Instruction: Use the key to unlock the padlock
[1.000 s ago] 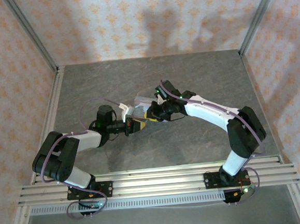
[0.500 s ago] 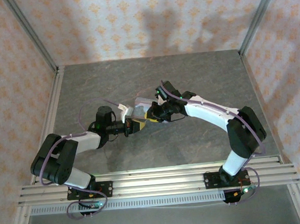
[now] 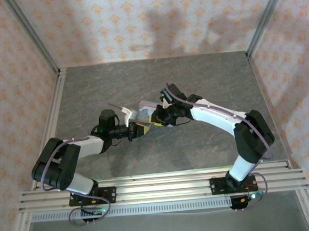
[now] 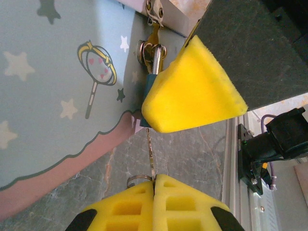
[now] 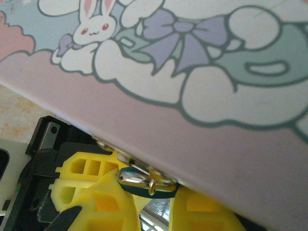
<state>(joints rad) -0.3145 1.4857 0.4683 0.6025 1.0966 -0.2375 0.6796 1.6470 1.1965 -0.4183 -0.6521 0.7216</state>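
Observation:
The tiny dark blue padlock (image 5: 147,193) hangs by its silver shackle (image 4: 152,52) from the clasp of a pale blue cartoon tin (image 4: 53,91). My right gripper (image 5: 147,180) is shut on the padlock's body, one yellow finger on each side. In the left wrist view, one of those right fingers (image 4: 192,91) covers most of the lock. My left gripper (image 4: 155,177) is shut on the key (image 4: 151,154). The thin blade runs up to the padlock's underside, and its tip is hidden behind that finger. In the top view, both grippers (image 3: 139,130) (image 3: 156,119) meet at mid-table.
The tin (image 3: 146,106) sits tilted between the two arms on the grey stone-patterned table (image 3: 205,79). Patterned walls enclose the table on three sides. An aluminium rail (image 3: 160,187) with the arm bases runs along the near edge.
The left arm's elbow has shifted slightly down and to the left. Both grippers, the key and the padlock stay where they were.

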